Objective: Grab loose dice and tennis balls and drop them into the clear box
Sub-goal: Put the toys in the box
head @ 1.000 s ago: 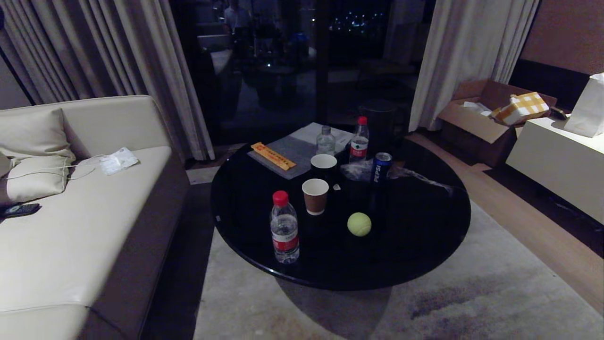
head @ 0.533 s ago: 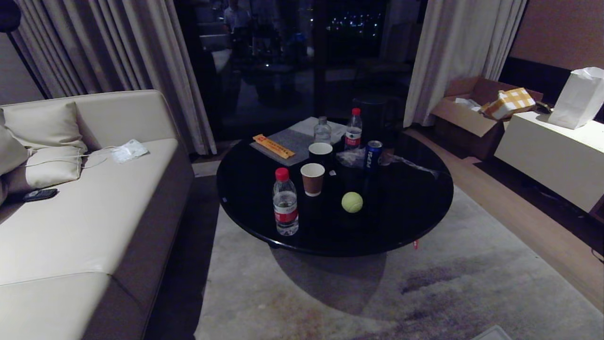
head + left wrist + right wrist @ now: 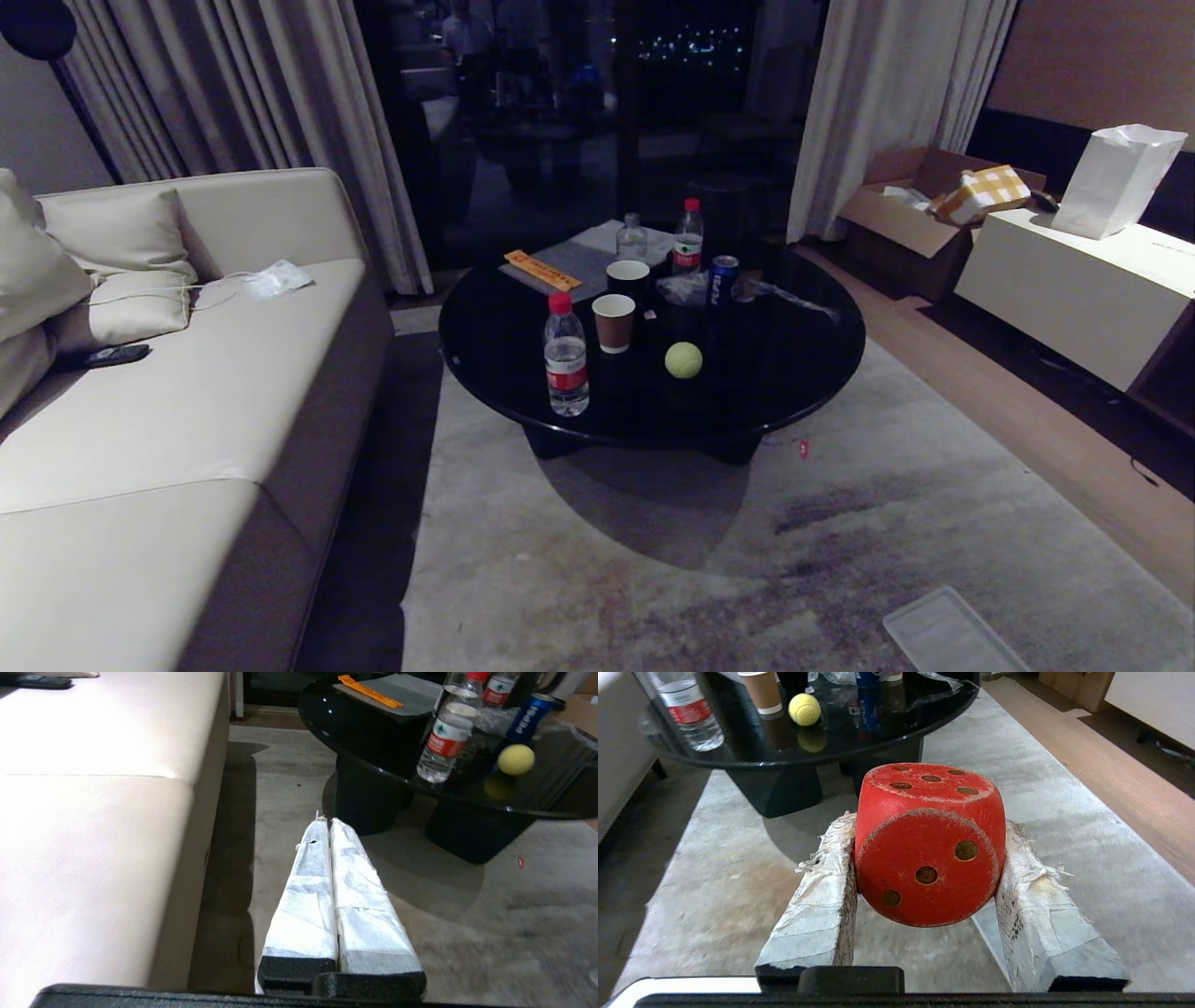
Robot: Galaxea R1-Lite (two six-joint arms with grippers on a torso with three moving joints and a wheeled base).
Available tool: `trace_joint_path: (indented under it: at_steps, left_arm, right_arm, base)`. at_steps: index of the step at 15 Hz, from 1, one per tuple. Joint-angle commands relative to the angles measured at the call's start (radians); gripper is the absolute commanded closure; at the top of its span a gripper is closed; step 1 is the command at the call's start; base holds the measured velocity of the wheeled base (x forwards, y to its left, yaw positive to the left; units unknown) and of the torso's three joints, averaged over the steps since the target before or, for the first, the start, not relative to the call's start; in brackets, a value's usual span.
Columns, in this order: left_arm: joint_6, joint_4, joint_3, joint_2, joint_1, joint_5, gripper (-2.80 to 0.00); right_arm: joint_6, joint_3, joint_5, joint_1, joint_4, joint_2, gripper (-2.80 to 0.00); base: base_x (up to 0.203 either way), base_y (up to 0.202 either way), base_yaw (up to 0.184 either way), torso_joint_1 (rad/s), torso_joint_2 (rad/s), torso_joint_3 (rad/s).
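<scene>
Carpet lies under your right end effector (image 3: 924,858), clamped on the red die (image 3: 929,844); beyond it, a tennis ball (image 3: 804,709) waits on the table (image 3: 878,732); left end effector (image 3: 329,823) clenched empty.

White-taped fingers (image 3: 345,891), black gripper base.

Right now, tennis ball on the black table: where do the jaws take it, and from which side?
Take the tennis ball across its middle, coming from above. It is round, so any pair of opposite sides works, and it sits with some clear space around it on the black table. The paper cup and Pepsi can stand behind it, so a level approach is more crowded.
</scene>
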Motion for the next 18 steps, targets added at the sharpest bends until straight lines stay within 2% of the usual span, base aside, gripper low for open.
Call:
trace_joint_path:
  at_steps: [1, 8, 12, 15, 18]
  left_arm:
    - [-0.001, 0.000, 0.002, 0.002, 0.000, 0.001, 0.00]
    - [0.002, 0.000, 0.002, 0.002, 0.000, 0.001, 0.00]
    - [0.010, 0.001, 0.002, 0.002, 0.000, -0.004, 0.00]
    - [0.080, 0.004, 0.002, 0.002, 0.000, -0.019, 0.00]
    - [0.096, 0.003, 0.002, 0.002, 0.000, -0.033, 0.00]
  right_arm:
    - [0.000, 0.000, 0.000, 0.000, 0.000, 0.002, 0.00]
    - [0.000, 0.000, 0.000, 0.000, 0.000, 0.002, 0.00]
    - [0.000, 0.000, 0.000, 0.000, 0.000, 0.002, 0.00]
    - [0.000, 0.000, 0.000, 0.000, 0.000, 0.002, 0.00]
    - [0.000, 0.000, 0.000, 0.000, 0.000, 0.002, 0.00]
  base:
    - [-0.184, 0.000, 0.000, 0.002, 0.00, 0.004]
    - [-0.166, 0.000, 0.001, 0.001, 0.00, 0.003]
    - [0.000, 0.000, 0.000, 0.000, 0.00, 0.000]
    - [0.000, 0.000, 0.000, 0.000, 0.00, 0.000]
    - [0.000, 0.000, 0.000, 0.000, 0.00, 0.000]
